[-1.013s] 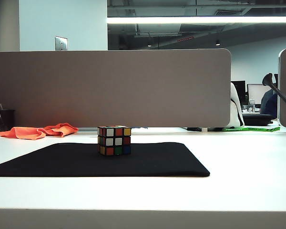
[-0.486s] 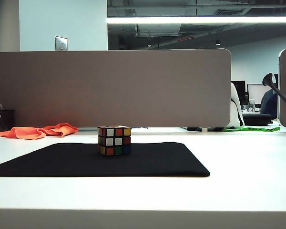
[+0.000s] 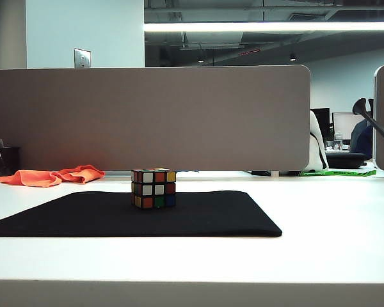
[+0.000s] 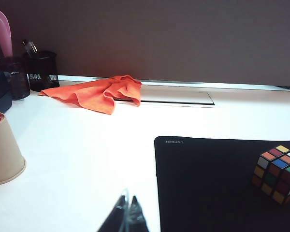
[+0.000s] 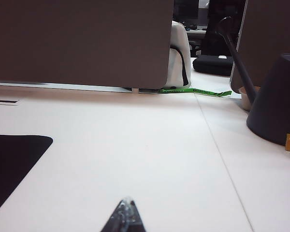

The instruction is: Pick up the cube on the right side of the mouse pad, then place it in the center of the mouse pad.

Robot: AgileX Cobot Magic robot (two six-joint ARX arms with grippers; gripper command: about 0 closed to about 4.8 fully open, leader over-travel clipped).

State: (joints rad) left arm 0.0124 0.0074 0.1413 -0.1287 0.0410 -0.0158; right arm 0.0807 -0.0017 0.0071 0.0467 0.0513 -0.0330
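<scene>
Cube [image 3: 153, 188] sits on the pad [image 3: 211, 214]. Left gripper [image 4: 127, 217], fingers together, is held level well above the table. Right gripper [image 5: 125, 216], also closed, is held level above the table, well apart from the pad.

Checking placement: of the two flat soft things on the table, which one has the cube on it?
The black mouse pad carries the cube; the orange cloth lies bare, farther back left.

White desk [image 3: 333, 217], black mouse pad [image 3: 198, 217] lying flat, crumpled orange cloth [image 3: 51, 176] near the partition, paper cup [image 4: 5, 150] upside down, mesh pen holder [image 4: 42, 71], dark watering can [image 5: 275, 104]
</scene>
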